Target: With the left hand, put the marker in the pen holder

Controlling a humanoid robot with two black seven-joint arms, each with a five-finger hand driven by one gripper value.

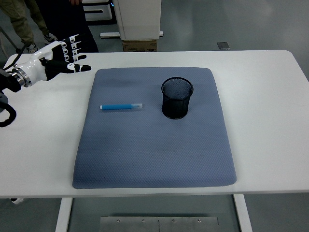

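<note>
A blue marker (120, 106) with a clear cap end lies flat on the left half of the grey-blue mat (154, 154), pointing left to right. A black mesh pen holder (176, 98) stands upright on the mat, to the right of the marker, and looks empty. My left hand (67, 60) hovers over the table's far left, beyond the mat's upper left corner, with its fingers spread and holding nothing. It is well up and left of the marker. The right arm does not show.
The white table (270, 106) carries the mat at its middle. People's legs (29, 19) stand behind the far left edge, close to my left hand. A white cabinet (140, 19) and a cardboard box stand beyond the far edge.
</note>
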